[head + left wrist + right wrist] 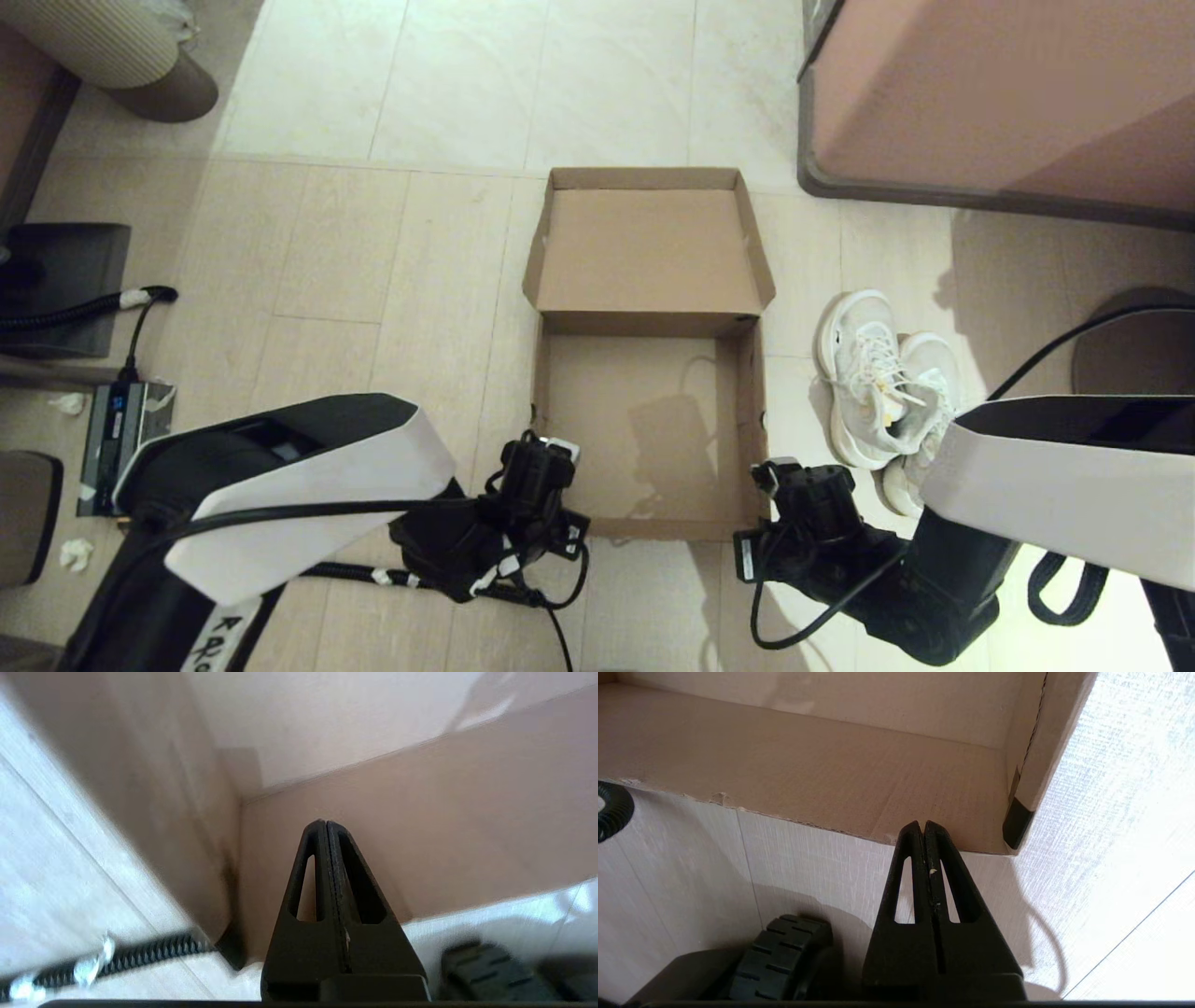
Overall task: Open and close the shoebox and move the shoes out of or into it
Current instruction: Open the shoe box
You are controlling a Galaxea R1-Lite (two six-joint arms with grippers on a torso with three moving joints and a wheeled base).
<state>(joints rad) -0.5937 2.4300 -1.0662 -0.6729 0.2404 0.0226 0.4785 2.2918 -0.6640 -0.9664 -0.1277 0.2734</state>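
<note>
The brown cardboard shoebox (747,411) lies on the floor in front of me, open and empty, with its hinged lid (648,250) folded back on the far side. The white lace-up shoes (882,392) sit side by side on the floor just right of the box. My left gripper (546,457) is shut and empty at the box's near left corner (233,868). My right gripper (770,471) is shut and empty at the near right corner, where black tape (1016,821) shows. Both hold nothing.
A large pinkish-brown furniture block (1008,93) stands at the far right. On the left are a dark device (56,289) with a coiled cable and a small box (117,429). A wheel (780,956) of my base shows below the right gripper.
</note>
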